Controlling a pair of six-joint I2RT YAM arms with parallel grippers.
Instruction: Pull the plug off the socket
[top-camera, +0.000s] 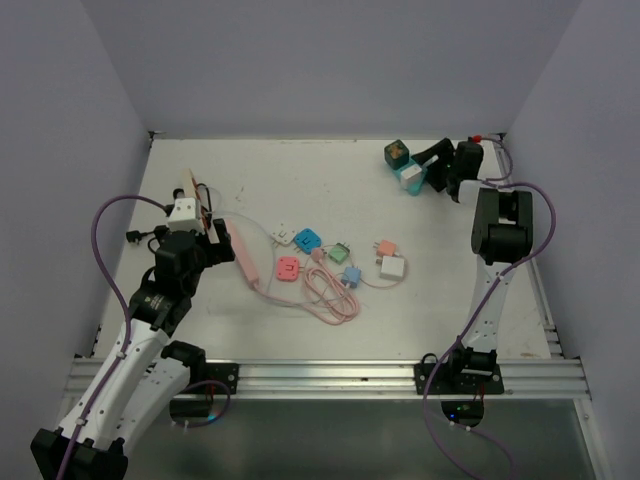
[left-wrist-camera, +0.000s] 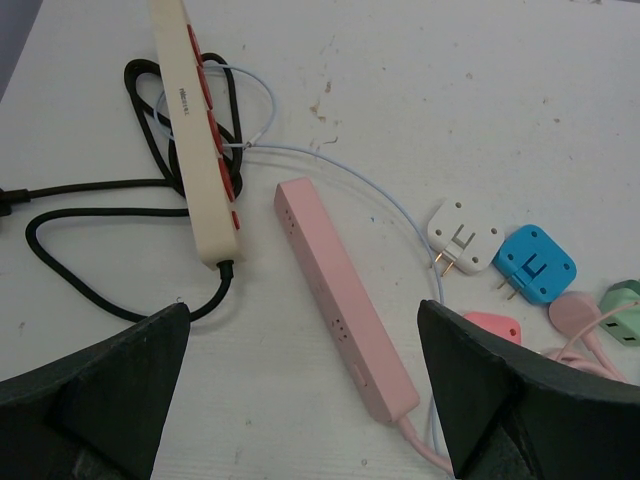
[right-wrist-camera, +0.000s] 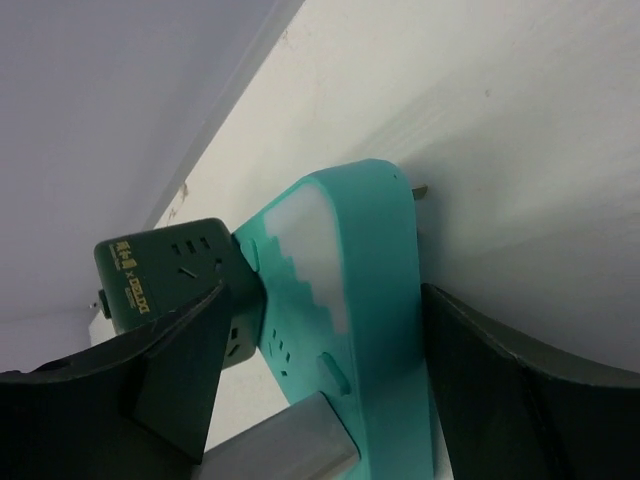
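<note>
RISK | right gripper (right-wrist-camera: 320, 300) jaws part-open astride teal adapter (top-camera: 410, 178), not clamped that I can see; left gripper (left-wrist-camera: 303, 380) jaws wide, empty, over pink strip (left-wrist-camera: 335, 300) | adapter mated to green cube socket (right-wrist-camera: 165, 265), far right desk (top-camera: 300, 170) corner | I expect both to drag together: cube unrestrained, left arm well apart.

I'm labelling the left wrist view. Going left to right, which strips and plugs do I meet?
Beige strip → pink strip → white plug → pink plug → blue plug → green plug.
</note>
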